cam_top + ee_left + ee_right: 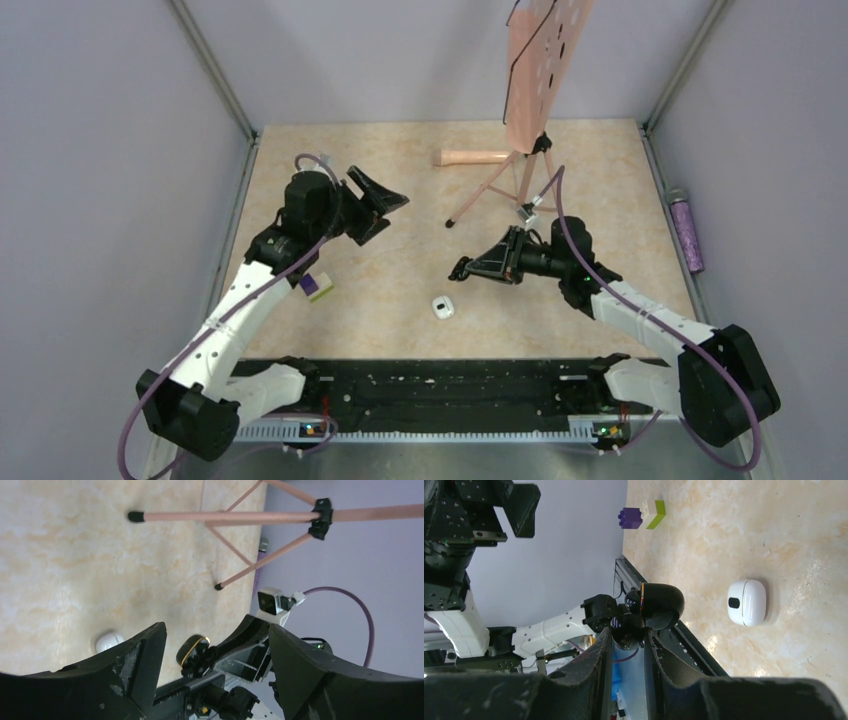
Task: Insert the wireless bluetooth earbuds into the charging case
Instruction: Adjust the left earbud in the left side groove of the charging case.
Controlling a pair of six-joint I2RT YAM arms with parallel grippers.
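Note:
The white charging case (443, 307) lies on the table between the arms, and its lid looks shut. It also shows in the right wrist view (747, 602) and the left wrist view (107, 641). My right gripper (462, 268) hovers above and slightly behind the case. In its own view the right gripper (628, 632) is shut on a black earbud with a gold ring (656, 604). That earbud also shows in the left wrist view (192, 650). I cannot make out a second earbud. My left gripper (388, 212) is open, empty and raised at the left; in its own view (216, 630) its jaws stand wide apart.
A purple-and-yellow block (318, 287) sits by the left arm and shows in the right wrist view (641, 517). A pink tripod stand with a board (535, 70) stands at the back. A purple cylinder (686, 230) lies at the right wall. A black rail (430, 385) runs along the near edge.

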